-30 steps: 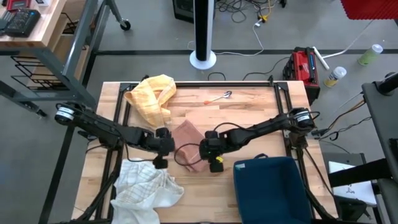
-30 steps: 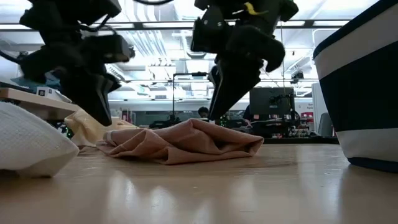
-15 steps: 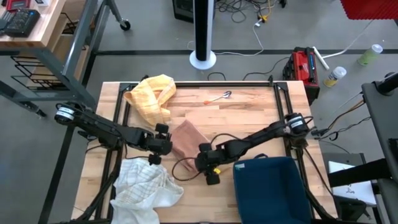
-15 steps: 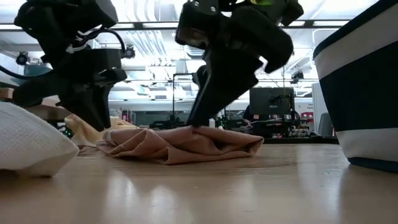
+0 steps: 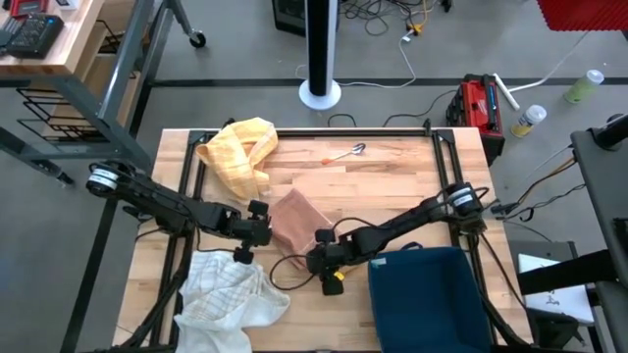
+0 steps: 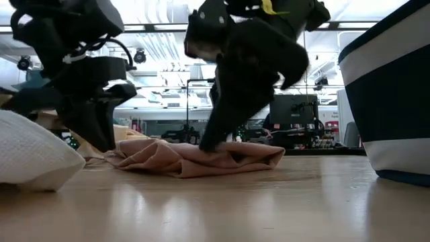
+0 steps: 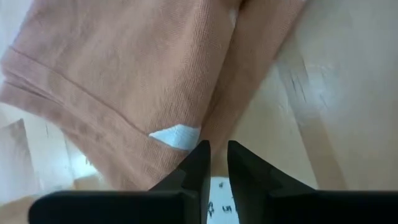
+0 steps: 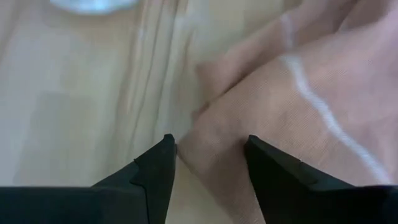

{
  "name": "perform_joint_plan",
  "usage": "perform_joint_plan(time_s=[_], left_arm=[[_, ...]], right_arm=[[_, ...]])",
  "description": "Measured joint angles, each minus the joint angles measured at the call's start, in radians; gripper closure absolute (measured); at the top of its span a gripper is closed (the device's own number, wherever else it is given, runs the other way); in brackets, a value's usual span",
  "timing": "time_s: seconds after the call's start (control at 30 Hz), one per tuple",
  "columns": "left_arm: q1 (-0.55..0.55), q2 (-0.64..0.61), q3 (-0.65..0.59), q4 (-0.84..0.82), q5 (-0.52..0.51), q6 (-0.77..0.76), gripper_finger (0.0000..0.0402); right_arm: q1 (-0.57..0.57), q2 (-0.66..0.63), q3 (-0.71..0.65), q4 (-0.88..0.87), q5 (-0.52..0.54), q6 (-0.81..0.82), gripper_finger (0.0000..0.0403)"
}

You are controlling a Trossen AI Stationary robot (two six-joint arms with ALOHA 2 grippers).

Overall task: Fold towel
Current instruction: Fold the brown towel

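A pink towel (image 5: 294, 218) lies crumpled and partly folded on the wooden table (image 5: 392, 186); it also shows in the low view (image 6: 195, 160). My left gripper (image 5: 263, 237) slants down at the towel's left edge. Its fingers (image 7: 217, 155) stand a narrow gap apart beside a white label (image 7: 176, 135). My right gripper (image 5: 312, 257) comes down at the towel's near corner, open. Its two fingers (image 8: 208, 165) stand on either side of a fold of the towel (image 8: 214, 140). My left gripper slants down from the table's left, its fingertips over the towel's hemmed edge (image 7: 186, 158) by the white label; whether they touch the cloth I cannot tell. My right gripper slants down from the right. In the low view one fingertip (image 6: 207, 142) reaches the towel's upper surface, and the fold lies between the open fingers, unpinched.
A yellow towel (image 5: 240, 152) lies bunched at the far left. A white checked towel (image 5: 231, 299) lies at the near left. A dark blue basket (image 5: 427, 294) stands at the near right. A small metal thing (image 5: 353, 150) lies near the far edge.
My right gripper has gone toward the table's near edge and a little left, and has sunk onto the towel's near corner. My left gripper has rolled about its own axis and sunk slightly at the towel's left edge. The towel has kept its place.
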Motion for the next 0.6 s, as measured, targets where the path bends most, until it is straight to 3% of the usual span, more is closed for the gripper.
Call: perform_joint_plan(time_s=[0.2,0.37,0.6], left_arm=[[0.000,0.000,-0.075,0.181,-0.040,-0.012,0.0346],[0.000,-0.003,-0.059,0.117,-0.040,-0.093,0.0348],[-0.001,-0.005,0.012,-0.016,-0.067,-0.084,0.0364]], right_arm=[[0.006,0.030,0.001,0.003,0.100,0.002,0.0234],[0.019,0.029,0.006,0.001,0.205,-0.020,0.0292],[0.025,0.028,0.009,0.001,0.212,-0.031,0.0395]])
